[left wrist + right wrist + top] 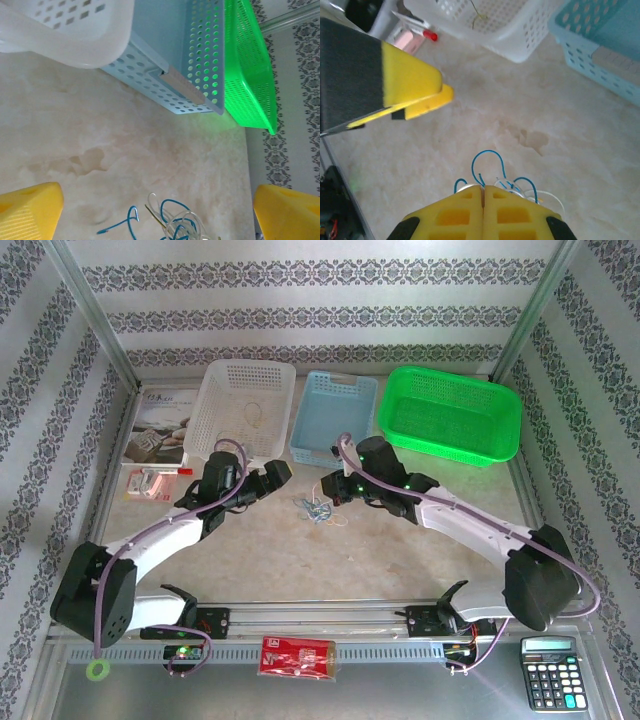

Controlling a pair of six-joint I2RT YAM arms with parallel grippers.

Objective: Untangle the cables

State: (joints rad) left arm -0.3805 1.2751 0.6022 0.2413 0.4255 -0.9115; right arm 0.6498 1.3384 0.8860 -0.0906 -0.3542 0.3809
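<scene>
The cables (318, 508) are lumped at mid-table, just below the blue basket (335, 415) and between both grippers. The right gripper (336, 488) is held above the bundle's right edge. The left gripper (277, 475) is held just left of the bundle, apart from it. Bare table (300, 560) is open from the bundle down to the rail. Above it, room is cut short by the fronts of the white basket (245, 405), the blue basket and the green basket (450, 415).

Left wrist view: the left gripper (157, 205) is spread wide, with nothing held. The cables (172, 222) are cropped by the bottom edge. The corner of the blue basket (170, 60) is seen close above.

Right wrist view: the right gripper (482, 189) is closed above the cables (485, 162), and blue and white loops are seen beyond its tips. One finger (412, 82) of the left gripper is seen at upper left, clear of the loops. A yellow cord (477, 15) is seen inside the white basket (520, 35). A faint stain (530, 140) is seen on the table.
</scene>
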